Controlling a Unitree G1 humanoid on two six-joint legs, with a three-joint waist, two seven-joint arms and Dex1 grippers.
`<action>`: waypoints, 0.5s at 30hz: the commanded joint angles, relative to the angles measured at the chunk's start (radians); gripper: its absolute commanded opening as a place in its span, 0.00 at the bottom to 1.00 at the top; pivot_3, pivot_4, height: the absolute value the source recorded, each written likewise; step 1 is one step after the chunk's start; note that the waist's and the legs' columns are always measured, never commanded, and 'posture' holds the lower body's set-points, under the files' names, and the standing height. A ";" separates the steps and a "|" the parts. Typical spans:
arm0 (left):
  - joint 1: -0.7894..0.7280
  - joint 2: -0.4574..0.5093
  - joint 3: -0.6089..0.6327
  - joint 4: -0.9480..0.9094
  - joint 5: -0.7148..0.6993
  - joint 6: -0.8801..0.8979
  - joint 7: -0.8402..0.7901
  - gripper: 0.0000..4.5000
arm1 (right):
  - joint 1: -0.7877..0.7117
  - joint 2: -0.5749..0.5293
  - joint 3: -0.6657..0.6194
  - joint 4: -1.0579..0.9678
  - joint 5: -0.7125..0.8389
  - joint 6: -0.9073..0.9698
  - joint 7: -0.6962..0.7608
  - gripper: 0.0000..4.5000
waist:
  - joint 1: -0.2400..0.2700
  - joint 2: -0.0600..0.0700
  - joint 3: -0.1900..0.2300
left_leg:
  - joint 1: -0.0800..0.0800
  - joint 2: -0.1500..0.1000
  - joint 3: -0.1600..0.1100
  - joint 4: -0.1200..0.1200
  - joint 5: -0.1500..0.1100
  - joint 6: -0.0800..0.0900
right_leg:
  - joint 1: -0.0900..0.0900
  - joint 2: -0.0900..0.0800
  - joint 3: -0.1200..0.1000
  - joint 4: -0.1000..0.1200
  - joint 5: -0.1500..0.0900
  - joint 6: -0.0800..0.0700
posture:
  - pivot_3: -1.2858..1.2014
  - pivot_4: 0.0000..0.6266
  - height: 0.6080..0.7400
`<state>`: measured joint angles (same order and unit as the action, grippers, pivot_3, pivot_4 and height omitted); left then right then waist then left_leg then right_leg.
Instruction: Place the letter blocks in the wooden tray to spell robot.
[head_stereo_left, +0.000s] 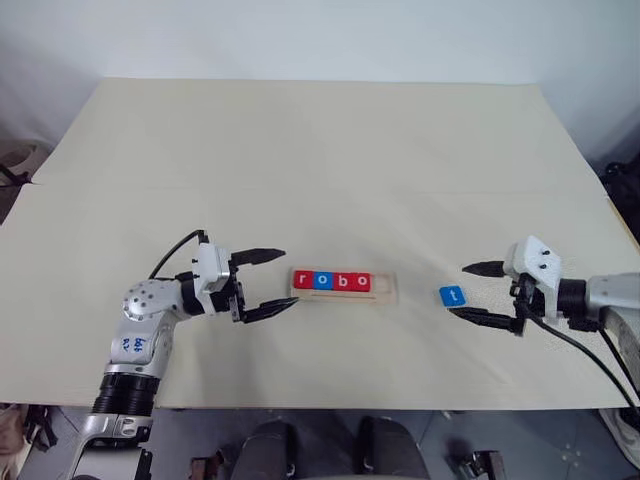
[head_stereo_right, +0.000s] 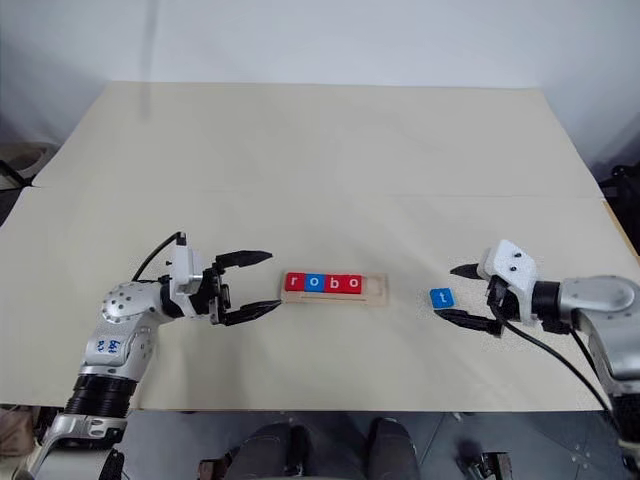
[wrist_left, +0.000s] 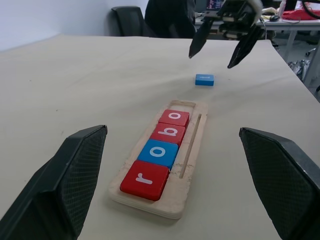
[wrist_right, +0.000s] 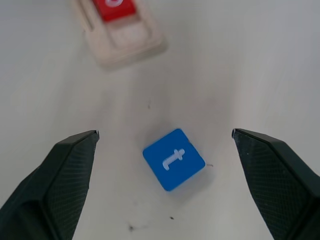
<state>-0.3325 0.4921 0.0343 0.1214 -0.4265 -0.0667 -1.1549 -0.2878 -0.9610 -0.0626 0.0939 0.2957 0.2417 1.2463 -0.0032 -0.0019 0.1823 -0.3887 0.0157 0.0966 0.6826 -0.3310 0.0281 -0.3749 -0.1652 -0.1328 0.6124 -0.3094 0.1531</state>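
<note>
Wooden tray (head_stereo_left: 387, 290), long axis left-right at frame centre, is filled w/ r-o-b-o; blue t block (head_stereo_left: 452, 296) is seen lying flat to its right. Left gripper (head_stereo_left: 272, 282) and right gripper (head_stereo_left: 472, 291) are held wide open, empty.

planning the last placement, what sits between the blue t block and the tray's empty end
Nothing: bare table separates the blue t block from the wooden tray, seen from the head views.

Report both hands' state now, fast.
Left hand: open, holding nothing, beside the wooden tray.
Right hand: open, holding nothing, next to the blue t block.
</note>
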 joint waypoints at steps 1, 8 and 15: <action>0.013 0.016 0.016 -0.062 -0.023 -0.001 -0.010 1.00 | -0.093 -0.007 0.061 0.164 -0.070 -0.128 0.080 0.99 | 0.001 0.000 0.000 | 0.000 0.000 0.000 0.000 0.000 0.000 | 0.000 0.000 0.000 0.000 0.000 0.000 | 0.52 0.24 1.00; 0.017 0.035 0.002 -0.118 -0.038 0.034 -0.036 1.00 | -0.254 0.052 0.156 0.406 -0.128 -0.263 0.203 0.77 | 0.001 0.000 0.000 | 0.000 0.000 0.000 0.001 0.000 0.000 | 0.000 0.000 -0.001 0.000 0.000 0.000 | 0.52 0.24 1.00; 0.037 0.047 0.018 -0.140 -0.044 0.046 -0.033 1.00 | -0.279 0.075 0.157 0.386 -0.121 -0.264 0.215 0.32 | 0.001 0.000 0.000 | 0.000 0.000 -0.001 0.001 0.000 0.000 | 0.000 0.000 -0.001 0.000 0.000 0.000 | 0.52 0.24 1.00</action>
<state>-0.3017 0.5271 0.0333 0.0209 -0.4458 -0.0184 -1.1884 -0.5476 -0.8884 0.1079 0.5081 0.1640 -0.0250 1.4491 -0.0019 -0.0019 0.1824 -0.3891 0.0160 0.0960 0.6835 -0.3310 0.0280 -0.3745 -0.1654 -0.1335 0.6122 -0.3094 0.1532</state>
